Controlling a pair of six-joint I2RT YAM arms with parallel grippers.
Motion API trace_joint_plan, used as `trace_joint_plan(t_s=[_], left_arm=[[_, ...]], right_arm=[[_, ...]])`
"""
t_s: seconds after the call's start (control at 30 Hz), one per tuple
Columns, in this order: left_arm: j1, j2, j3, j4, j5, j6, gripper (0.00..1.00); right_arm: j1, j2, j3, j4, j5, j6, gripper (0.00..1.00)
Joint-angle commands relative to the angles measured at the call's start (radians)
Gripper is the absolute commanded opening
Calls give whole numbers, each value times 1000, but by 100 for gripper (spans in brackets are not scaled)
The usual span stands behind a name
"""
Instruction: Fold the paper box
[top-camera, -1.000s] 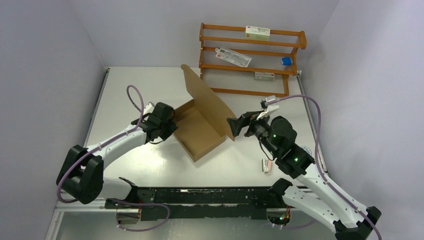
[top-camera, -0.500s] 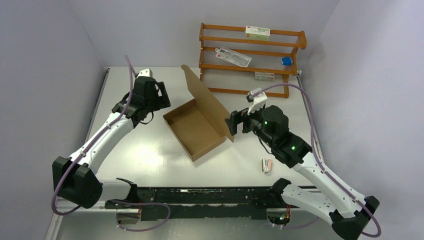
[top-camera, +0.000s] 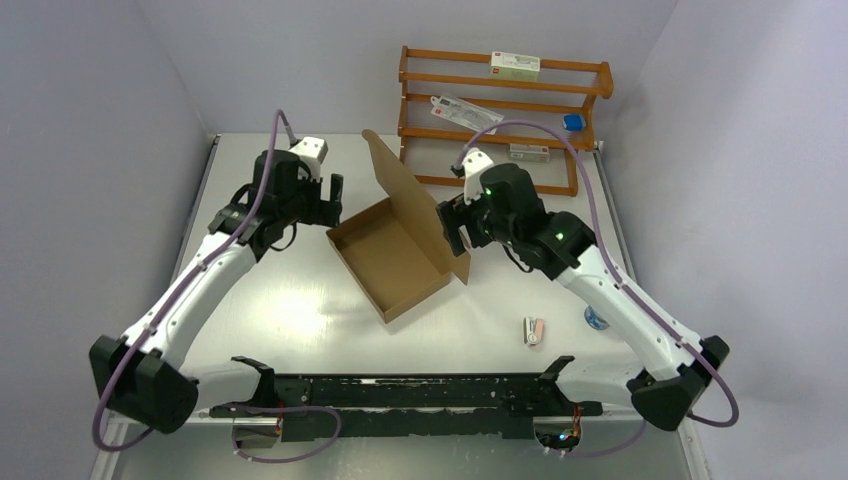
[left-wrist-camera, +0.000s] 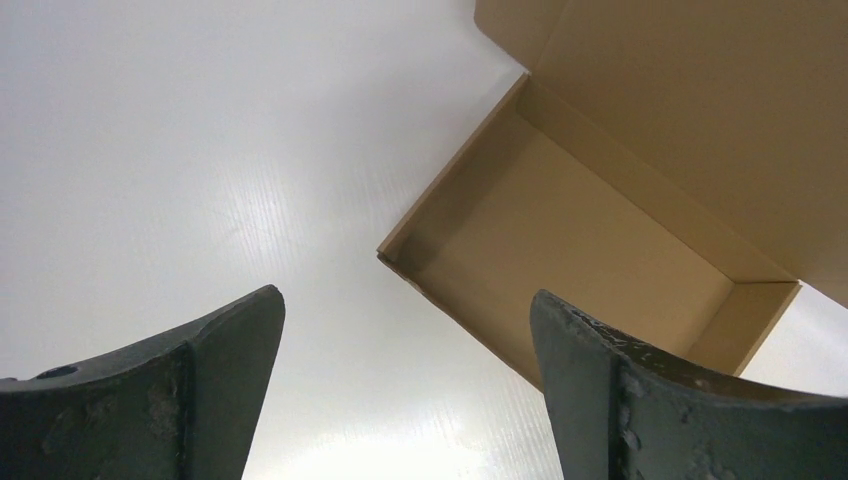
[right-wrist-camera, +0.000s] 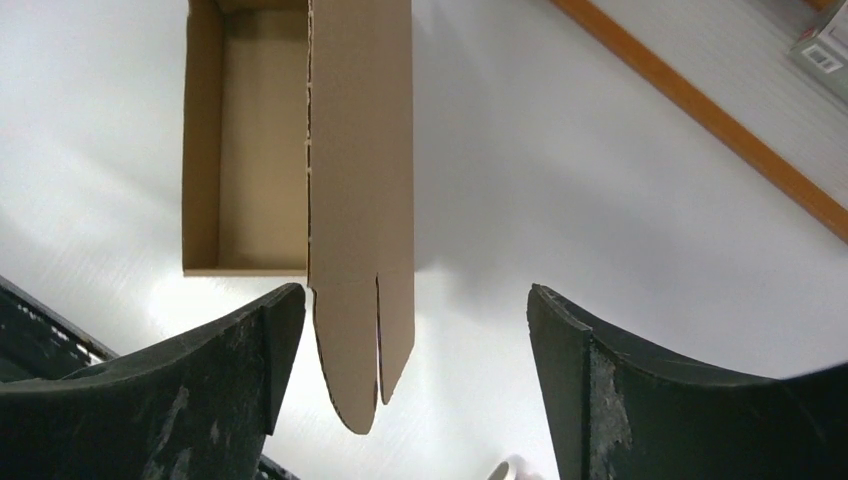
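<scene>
The left claw (top-camera: 328, 197) is wide open and empty, just left of the paper box (top-camera: 392, 258). The right claw (top-camera: 452, 228) is also open and grips nothing, just right of the box's upright lid. The box lies on the bench (top-camera: 290, 310) with bare surface left of it. 1 second ago the left claw was at the box's left wall.
</scene>
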Motion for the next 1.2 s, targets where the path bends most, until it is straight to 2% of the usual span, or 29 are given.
trace_joint_plan(t_s=[0.0, 0.2, 0.33, 0.37, 0.47, 0.57, 0.77, 0.93, 1.17], left_arm=[[5, -67, -12, 10, 24, 54, 97], [9, -62, -19, 16, 34, 58, 97], [20, -47, -12, 18, 66, 71, 97], [22, -43, -7, 18, 66, 72, 97], [36, -18, 19, 25, 123, 113, 97], [57, 41, 100, 4, 162, 131, 97], [60, 176, 273, -92, 147, 191, 95], [74, 239, 358, -133, 141, 295, 97], [219, 245, 394, -99, 429, 519, 97]], right_arm=[[10, 72, 105, -166, -3, -42, 81], [24, 161, 129, -210, 2, -94, 67], [26, 189, 115, -202, 29, -141, 52], [25, 192, 110, -190, 32, -163, 46], [23, 213, 119, -174, 35, -247, 17], [13, 241, 156, -161, 33, -334, 0], [-24, 250, 153, -134, -110, -587, 0], [-128, 248, 160, -116, -269, -714, 0], [-231, 276, 200, -116, -398, -809, 0]])
